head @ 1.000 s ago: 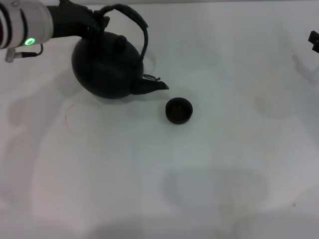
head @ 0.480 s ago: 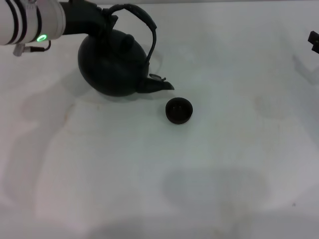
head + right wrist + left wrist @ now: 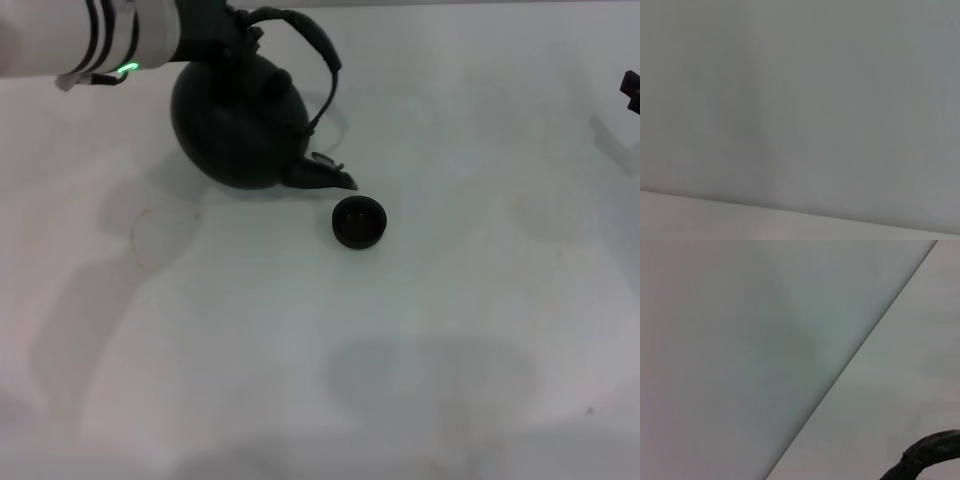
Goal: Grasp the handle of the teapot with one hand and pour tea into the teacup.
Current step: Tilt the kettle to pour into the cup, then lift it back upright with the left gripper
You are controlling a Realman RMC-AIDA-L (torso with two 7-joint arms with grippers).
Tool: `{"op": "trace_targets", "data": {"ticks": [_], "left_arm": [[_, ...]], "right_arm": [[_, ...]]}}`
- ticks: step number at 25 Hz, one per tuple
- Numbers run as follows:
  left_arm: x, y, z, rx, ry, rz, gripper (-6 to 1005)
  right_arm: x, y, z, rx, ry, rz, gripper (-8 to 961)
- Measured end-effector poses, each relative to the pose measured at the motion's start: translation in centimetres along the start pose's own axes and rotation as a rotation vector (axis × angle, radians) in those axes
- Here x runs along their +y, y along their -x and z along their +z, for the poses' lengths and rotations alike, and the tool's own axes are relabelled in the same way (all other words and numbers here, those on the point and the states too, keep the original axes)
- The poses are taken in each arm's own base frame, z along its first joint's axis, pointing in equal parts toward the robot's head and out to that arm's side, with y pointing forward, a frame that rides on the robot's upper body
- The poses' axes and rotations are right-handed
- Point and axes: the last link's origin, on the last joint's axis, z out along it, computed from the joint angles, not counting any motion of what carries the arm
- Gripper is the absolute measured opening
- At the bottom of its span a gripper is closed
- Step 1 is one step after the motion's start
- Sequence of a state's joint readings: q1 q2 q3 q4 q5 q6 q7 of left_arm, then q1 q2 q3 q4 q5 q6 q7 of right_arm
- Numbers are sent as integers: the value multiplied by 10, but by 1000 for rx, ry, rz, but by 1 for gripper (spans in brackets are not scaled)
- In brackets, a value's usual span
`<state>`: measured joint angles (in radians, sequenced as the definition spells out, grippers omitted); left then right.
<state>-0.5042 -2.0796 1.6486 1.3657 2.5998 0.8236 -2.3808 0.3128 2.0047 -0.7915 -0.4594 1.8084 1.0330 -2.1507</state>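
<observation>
The matte-black teapot (image 3: 238,125) hangs tilted at the back left of the white table in the head view, its short spout (image 3: 328,178) pointing down and right, just above and left of the teacup (image 3: 358,221). My left gripper (image 3: 232,32) is shut on the left end of the arched handle (image 3: 318,48) and holds the pot up. A piece of the rough-wrapped handle also shows in the left wrist view (image 3: 925,455). The tiny dark teacup stands upright on the table. My right gripper (image 3: 630,85) is parked at the far right edge.
The white table (image 3: 400,350) spreads out in front of the cup. A faint ring mark (image 3: 165,230) lies on the table below the pot. The right wrist view shows only a pale wall and a table edge.
My left arm has carried the teapot to the right and a little up, bringing the spout from left of the cup to just above its left rim. The cup has not moved.
</observation>
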Motion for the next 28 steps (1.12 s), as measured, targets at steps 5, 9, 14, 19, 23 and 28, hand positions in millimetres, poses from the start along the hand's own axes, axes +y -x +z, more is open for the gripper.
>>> {"op": "trace_targets", "data": {"ticks": [5, 9, 14, 19, 23, 28], "left_arm": [[2, -7, -2, 10, 2, 18, 128], [4, -9, -2, -1, -3, 48, 127], [6, -12, -4, -13, -17, 85, 126], [5, -13, -5, -24, -23, 100, 125], [4, -14, -5, -38, -28, 122, 124], [7, -15, -4, -42, -20, 132, 123]], "right_arm": [[0, -2, -1, 3, -2, 2, 845], [-1, -2, -1, 4, -3, -4, 845], [0, -1, 0, 4, -4, -6, 845], [-1, -2, 0, 6, -6, -5, 845], [0, -1, 2, 7, -6, -6, 845], [-1, -1, 2, 11, -13, -8, 845]]}}
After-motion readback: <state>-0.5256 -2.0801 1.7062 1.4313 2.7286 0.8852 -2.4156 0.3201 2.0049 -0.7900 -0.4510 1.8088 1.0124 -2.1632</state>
